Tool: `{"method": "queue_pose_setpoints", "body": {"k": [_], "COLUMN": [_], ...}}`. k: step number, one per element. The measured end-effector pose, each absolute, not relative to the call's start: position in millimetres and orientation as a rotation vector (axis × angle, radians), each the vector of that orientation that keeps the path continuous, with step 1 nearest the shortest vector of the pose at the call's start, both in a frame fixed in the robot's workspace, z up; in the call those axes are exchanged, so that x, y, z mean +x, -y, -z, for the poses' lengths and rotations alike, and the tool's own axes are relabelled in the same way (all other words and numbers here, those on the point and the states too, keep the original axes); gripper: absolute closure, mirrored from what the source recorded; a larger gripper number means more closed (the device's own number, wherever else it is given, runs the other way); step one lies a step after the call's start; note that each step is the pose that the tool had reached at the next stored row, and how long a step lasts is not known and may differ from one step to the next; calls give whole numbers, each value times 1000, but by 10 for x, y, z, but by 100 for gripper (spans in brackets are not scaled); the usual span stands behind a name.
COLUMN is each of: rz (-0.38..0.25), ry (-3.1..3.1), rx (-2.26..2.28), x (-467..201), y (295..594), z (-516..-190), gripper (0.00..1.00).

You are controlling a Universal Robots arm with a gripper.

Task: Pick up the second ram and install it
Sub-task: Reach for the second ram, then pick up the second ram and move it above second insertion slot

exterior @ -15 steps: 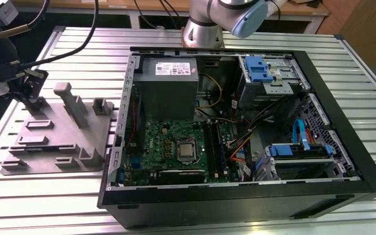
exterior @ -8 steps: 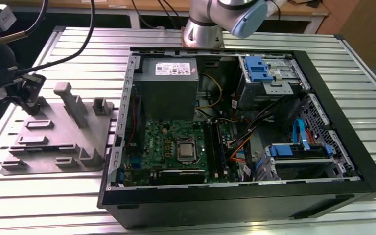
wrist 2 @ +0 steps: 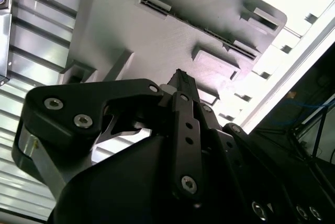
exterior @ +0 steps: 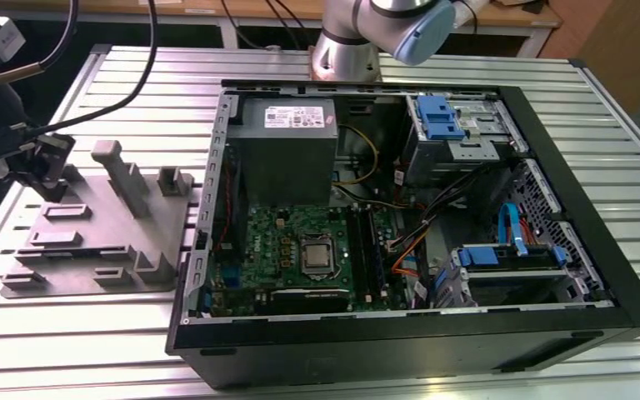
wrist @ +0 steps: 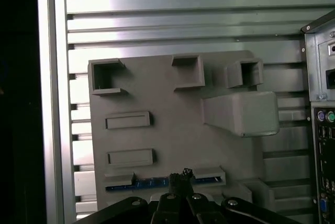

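Position of the second ram (wrist: 141,184): we find it seated in the grey fixture plate (wrist: 172,130), apparently on edge, between two low raised blocks at one border of the plate. In the first wrist view it reads as a thin blue-tinted strip. It has not been lifted out. The gripper (wrist: 181,176) hangs directly over the strip, near the middle of its visible length. In the exterior view the gripper sits at the plate's edge on the exterior view's left. The gripper stands fully shut, and it has no contact with the stick.

We judge the step in hand to be the grasp. To do it well, we recommend taking the stick across its two flat faces, close to mid-length, so that it does not tip between the blocks. Keep the gripper square to the strip; a skewed hold would likely bind the board. Apply firm pressure — no more than the board needs.

The open computer case (exterior: 409,333) lies just beside the plate, on the exterior view's right, on the slatted metal table (exterior: 131,83)
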State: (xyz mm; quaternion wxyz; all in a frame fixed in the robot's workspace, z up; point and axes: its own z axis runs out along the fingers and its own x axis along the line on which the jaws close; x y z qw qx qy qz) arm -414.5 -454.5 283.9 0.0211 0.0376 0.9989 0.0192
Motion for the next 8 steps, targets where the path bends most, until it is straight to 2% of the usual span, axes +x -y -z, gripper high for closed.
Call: {"method": "queue_pose_setpoints", "body": {"k": [8], "rz": [-59], "ry": [-3097], "rx": [117], "x": [-4148], "y": [4555], "z": [-2829], "gripper": [90]}}
